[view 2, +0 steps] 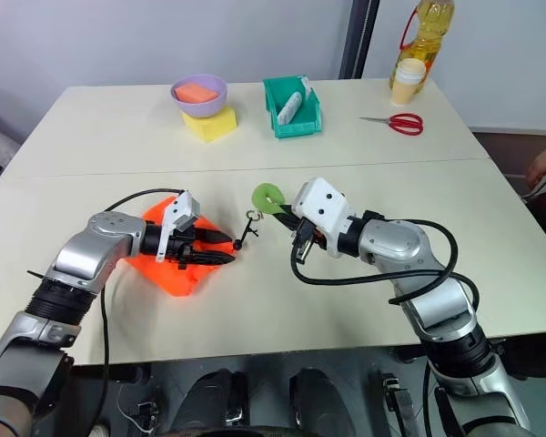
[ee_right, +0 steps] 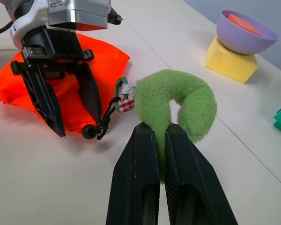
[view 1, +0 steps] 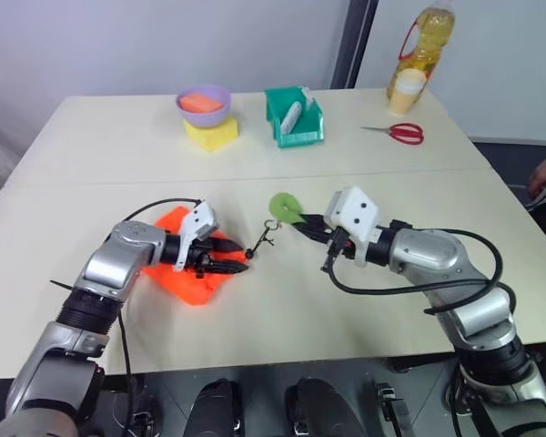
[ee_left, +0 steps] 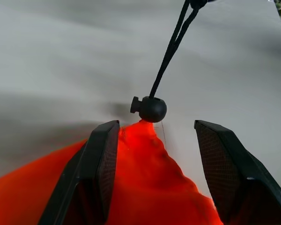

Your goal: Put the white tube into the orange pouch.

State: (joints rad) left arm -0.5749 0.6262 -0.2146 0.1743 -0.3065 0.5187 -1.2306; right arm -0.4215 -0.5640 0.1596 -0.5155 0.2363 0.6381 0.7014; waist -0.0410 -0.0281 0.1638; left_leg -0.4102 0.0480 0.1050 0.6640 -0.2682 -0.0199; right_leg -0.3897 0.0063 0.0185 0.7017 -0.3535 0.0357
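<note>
No legible text. Left end effector [ee_left: 152, 178] part-open astride orange pouch [view 1: 177, 273]; right end effector [ee_right: 161, 140] clamped on green disc [ee_right: 178, 101].

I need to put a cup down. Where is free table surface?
Free: the near right table, in front of the right end effector; also left of the purple bowl. Crowded: the far edge from bowl to scissors, and around the orange pouch.

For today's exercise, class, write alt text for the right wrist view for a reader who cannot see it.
The right gripper is shut on a fuzzy green ring corded to the orange pouch on the pale table. The left gripper straddles the pouch's neck, fingers apart. Behind, a purple bowl sits on a yellow block.
</note>
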